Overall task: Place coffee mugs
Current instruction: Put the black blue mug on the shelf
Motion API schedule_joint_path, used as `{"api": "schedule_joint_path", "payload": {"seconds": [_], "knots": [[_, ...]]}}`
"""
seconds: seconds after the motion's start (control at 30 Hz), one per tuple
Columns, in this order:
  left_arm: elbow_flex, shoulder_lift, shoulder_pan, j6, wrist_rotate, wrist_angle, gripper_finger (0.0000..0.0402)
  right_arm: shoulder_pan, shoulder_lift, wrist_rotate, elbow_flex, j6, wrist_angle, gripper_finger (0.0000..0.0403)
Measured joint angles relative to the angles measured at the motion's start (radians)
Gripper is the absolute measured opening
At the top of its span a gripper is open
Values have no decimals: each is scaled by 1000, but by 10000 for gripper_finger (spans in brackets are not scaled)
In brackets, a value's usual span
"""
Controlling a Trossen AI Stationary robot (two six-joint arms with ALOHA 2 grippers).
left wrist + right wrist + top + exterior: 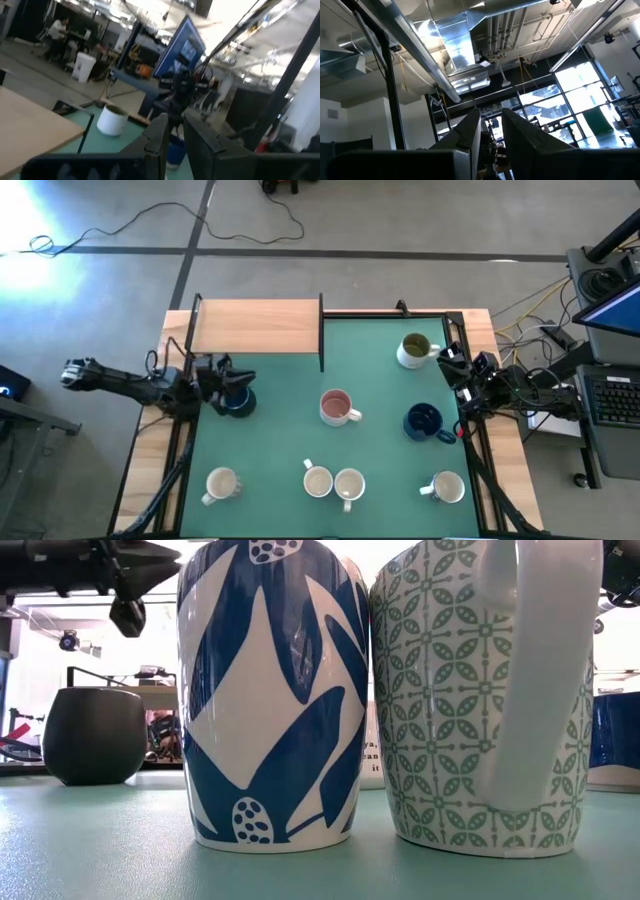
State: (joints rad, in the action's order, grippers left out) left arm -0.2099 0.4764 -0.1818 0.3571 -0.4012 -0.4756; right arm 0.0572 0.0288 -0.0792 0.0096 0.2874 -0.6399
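From above I saw my left gripper [232, 387] over a dark blue mug [237, 400] by the mat's left edge, fingers nearly together. I couldn't tell if it pinched it. The low camera showed two patterned mugs [270, 690] in front of others. My right gripper [452, 362] waited, slightly spread.

Only lettering: small dark print on white mug [371, 755] showing in gap between blue-leaf mug [270, 690] and green-lattice mug [480, 690], low view; fragments, no whole word readable. Nothing legible elsewhere.
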Motion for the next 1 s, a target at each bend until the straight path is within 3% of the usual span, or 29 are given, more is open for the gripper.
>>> {"api": "schedule_joint_path", "payload": {"seconds": [0.33, 0.73, 1.0], "knots": [[-186, 308, 0, 168, 1, 249, 43, 0, 0, 0, 0, 0, 0, 68], [-541, 586, -5, 335, 2, 870, 43, 0, 0, 0, 0, 0, 0, 68], [-672, 712, -5, 456, 2, 1216, 43, 0, 0, 0, 0, 0, 0, 68]]}}
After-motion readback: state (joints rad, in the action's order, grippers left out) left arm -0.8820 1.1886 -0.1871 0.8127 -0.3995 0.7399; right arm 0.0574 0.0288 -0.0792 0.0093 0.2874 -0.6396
